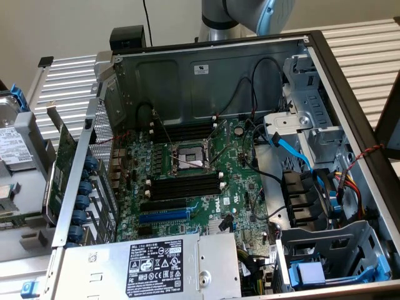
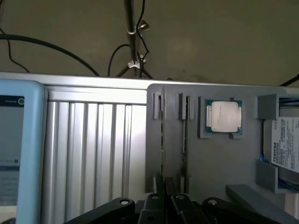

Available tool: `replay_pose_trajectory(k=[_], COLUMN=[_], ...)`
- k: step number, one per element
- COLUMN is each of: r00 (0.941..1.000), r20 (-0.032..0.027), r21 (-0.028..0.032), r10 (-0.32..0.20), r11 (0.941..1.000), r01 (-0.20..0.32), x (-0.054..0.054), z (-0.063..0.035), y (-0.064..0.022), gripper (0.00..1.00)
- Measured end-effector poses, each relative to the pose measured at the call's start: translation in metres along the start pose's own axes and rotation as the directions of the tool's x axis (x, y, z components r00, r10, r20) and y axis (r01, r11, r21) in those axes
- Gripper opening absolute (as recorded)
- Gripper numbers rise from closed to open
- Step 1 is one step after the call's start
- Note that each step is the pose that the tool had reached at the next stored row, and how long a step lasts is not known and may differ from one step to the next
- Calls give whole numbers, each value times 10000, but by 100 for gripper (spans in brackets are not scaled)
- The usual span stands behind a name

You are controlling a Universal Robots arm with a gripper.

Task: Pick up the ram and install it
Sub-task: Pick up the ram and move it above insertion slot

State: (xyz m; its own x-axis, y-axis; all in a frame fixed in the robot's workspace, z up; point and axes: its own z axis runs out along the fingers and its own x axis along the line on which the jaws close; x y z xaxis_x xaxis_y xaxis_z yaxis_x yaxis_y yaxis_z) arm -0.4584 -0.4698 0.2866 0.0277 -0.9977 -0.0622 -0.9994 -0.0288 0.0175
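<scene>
Standing: thin green ram stick edge-up in grey plastic tray; 2nd stick beside, gap btwn.
Tool: black, at ram stick's end; grip can't tell.

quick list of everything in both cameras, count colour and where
holder: 1, grey, on the ribbed table
ram sticks: 2, greenish, upright in the holder's slots
cpu: 1, silver on green, holder's recess
hard drive: 1, white Toshiba label, holder's pocket
computer case: 1, grey, exterior view's middle
motherboard: 1, green, inside the case
memory slots: two banks, black, flanking the socket
power supply: 1, silver, case's near edge
expansion card: 1, green, exterior view's left
robot arm: 1, grey-blue, behind the case
end effector: 1, black, in line with the ram sticks
</scene>
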Motion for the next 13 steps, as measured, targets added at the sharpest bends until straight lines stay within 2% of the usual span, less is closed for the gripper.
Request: replay_pose_trajectory(k=[13], r00=[10000], r20=[1], r21=[-28], r10=[2], r11=[10000], r01=[-2], x=[-18], z=[-595], y=[-255], gripper=[12])
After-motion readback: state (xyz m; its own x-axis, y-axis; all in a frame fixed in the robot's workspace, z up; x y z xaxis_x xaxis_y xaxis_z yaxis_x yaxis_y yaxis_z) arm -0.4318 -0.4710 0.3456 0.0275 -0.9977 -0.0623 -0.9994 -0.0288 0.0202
